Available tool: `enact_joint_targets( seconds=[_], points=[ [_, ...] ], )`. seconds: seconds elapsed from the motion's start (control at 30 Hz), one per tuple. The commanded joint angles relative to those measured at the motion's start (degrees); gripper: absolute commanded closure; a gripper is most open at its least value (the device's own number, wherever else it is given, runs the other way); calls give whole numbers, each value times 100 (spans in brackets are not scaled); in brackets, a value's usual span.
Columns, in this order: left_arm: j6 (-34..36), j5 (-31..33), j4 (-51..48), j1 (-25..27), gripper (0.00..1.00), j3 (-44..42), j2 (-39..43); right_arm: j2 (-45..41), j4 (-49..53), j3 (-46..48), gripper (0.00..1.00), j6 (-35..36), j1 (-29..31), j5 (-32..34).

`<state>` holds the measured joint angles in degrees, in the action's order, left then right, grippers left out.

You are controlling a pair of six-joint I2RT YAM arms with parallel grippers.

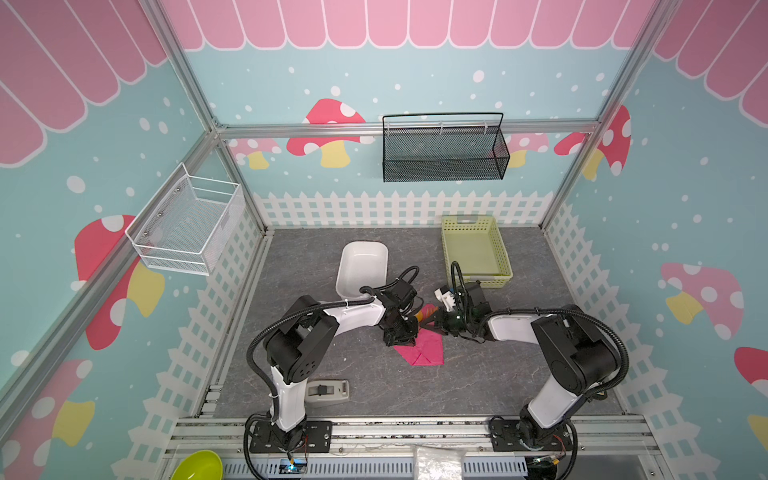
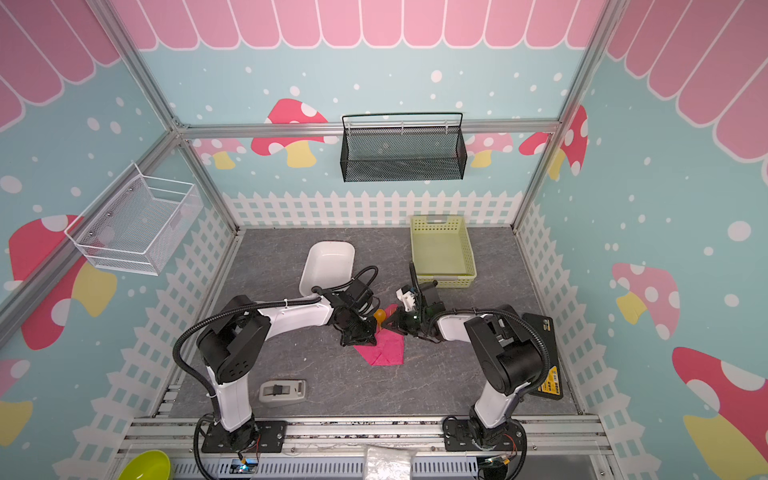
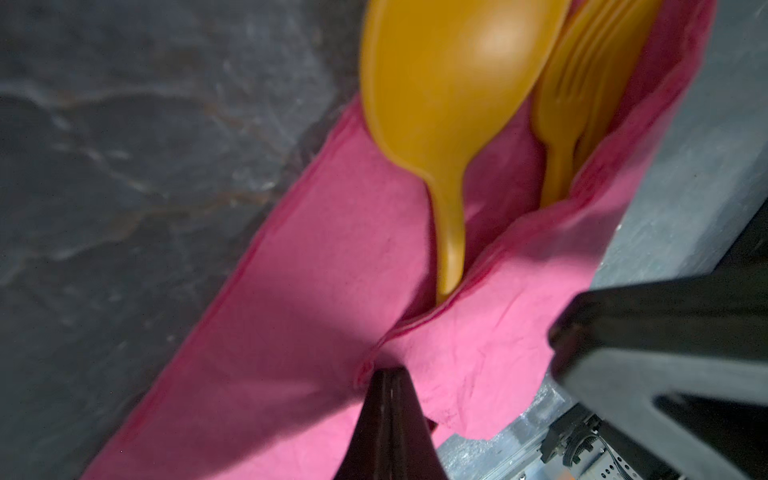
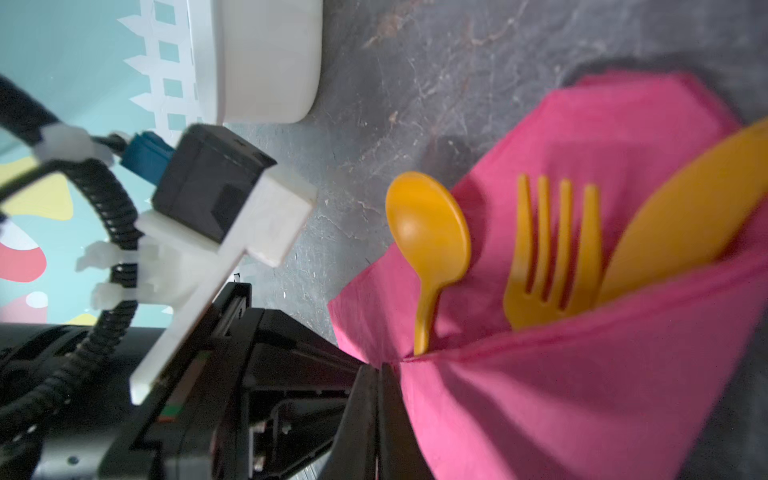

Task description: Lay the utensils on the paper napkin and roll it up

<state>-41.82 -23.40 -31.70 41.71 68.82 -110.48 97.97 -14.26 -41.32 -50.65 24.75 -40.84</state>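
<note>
Before you: paper napkin [image 1: 422, 353] bright magenta-pink, plain, creased; spoon [image 4: 428, 232] and fork [image 4: 552, 257] same glossy orange; tabletop [image 1: 498, 374] dark grey, marbled with pale and rusty veins; dish [image 1: 361, 266] plain white; plastic basket [image 1: 473, 249] pale green, perforated grid; mesh basket [image 1: 444, 166] black; wire basket [image 1: 187, 232] white; walls [image 1: 415, 91] teal, white dots, red-pink mushrooms, white picket-fence print, pink scalloped border.

The desk [image 1: 478, 382] is a dark grey slab veined like marble. Toward its back lie a white dish [image 1: 362, 266] and, apart to the right, a pale green perforated basket [image 1: 482, 281]. Near the middle lies the paper napkin [image 1: 424, 351], folded over itself. At the front left sits a grey gadget [image 1: 328, 392], possibly a tape dispenser. A flat black device [image 2: 552, 374] lies along the right edge.
</note>
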Motion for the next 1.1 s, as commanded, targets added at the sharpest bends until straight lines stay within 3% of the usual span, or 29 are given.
enact_joint_targets(
  seconds=[0.0,0.33,0.8,1.07],
  points=[
    [-69,167,5,-41,94,-165,-123,226,440,-230,93,272,3,146],
    [-77,161,6,-53,95,-181,-123,520,882,-691,94,542,217,243],
    [-68,154,8,-74,95,-202,-132,704,2176,-1243,94,1253,370,1323],
    [-66,143,6,-76,95,-208,-141,575,2548,-1424,94,1462,368,1588]
  ],
)
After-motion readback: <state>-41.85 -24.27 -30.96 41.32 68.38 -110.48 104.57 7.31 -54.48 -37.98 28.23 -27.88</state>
